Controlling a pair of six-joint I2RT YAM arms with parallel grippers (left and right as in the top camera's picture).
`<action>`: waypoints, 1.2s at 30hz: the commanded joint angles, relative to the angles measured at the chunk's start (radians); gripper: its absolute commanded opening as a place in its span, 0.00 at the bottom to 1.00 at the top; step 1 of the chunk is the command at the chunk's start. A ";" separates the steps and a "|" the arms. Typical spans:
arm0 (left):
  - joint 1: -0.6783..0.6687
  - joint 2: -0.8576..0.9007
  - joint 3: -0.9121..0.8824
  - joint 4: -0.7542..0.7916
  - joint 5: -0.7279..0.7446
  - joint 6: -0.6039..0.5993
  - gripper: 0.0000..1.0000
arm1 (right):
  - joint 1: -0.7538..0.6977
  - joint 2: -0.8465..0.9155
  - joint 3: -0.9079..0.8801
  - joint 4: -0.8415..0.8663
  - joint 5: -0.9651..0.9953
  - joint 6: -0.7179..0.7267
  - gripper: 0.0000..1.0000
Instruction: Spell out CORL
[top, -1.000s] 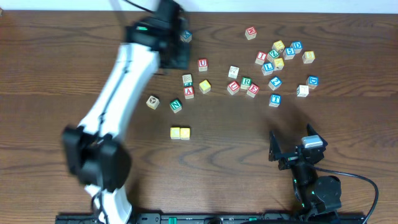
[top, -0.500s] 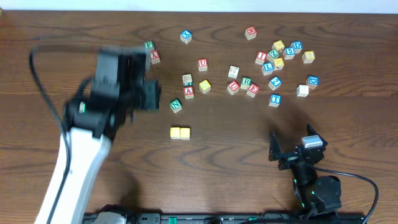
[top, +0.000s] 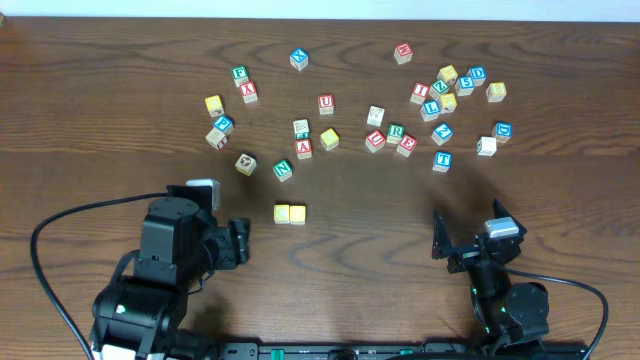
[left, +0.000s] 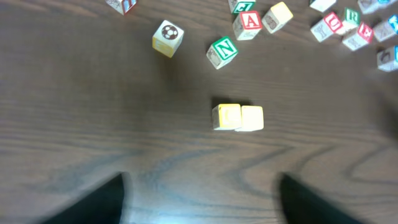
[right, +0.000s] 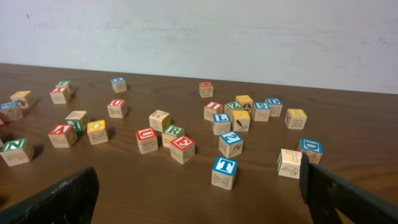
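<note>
Two plain yellow cubes (top: 290, 213) sit side by side, touching, near the table's middle; they also show in the left wrist view (left: 239, 117). The white cube with a green R (top: 396, 131) (right: 173, 132) and the blue L cube (top: 431, 107) (right: 221, 121) lie among the scattered cubes at the far right. My left gripper (top: 238, 246) (left: 202, 205) is open and empty, well above the table, short of the yellow pair. My right gripper (top: 470, 238) (right: 199, 205) is open and empty at the front right.
A green N cube (top: 283, 169) (left: 222, 51) and a red A cube (top: 304, 149) lie just beyond the yellow pair. Several more lettered cubes spread across the far half. A blue T cube (top: 442, 159) (right: 224, 172) is the nearest one to my right gripper.
My left arm has swung back from the far left of the table to the front left, and its gripper now sits near the yellow pair. The right arm has not moved.
</note>
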 joint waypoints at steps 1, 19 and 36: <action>0.004 -0.002 -0.010 -0.003 -0.024 -0.006 1.00 | -0.006 -0.005 -0.001 0.002 -0.009 0.006 0.99; 0.004 0.013 -0.010 -0.003 -0.024 -0.006 1.00 | 0.000 0.497 0.433 -0.022 -0.306 0.006 0.99; 0.004 0.013 -0.010 -0.100 -0.366 0.065 1.00 | 0.081 1.569 1.551 -0.680 -0.422 -0.106 0.99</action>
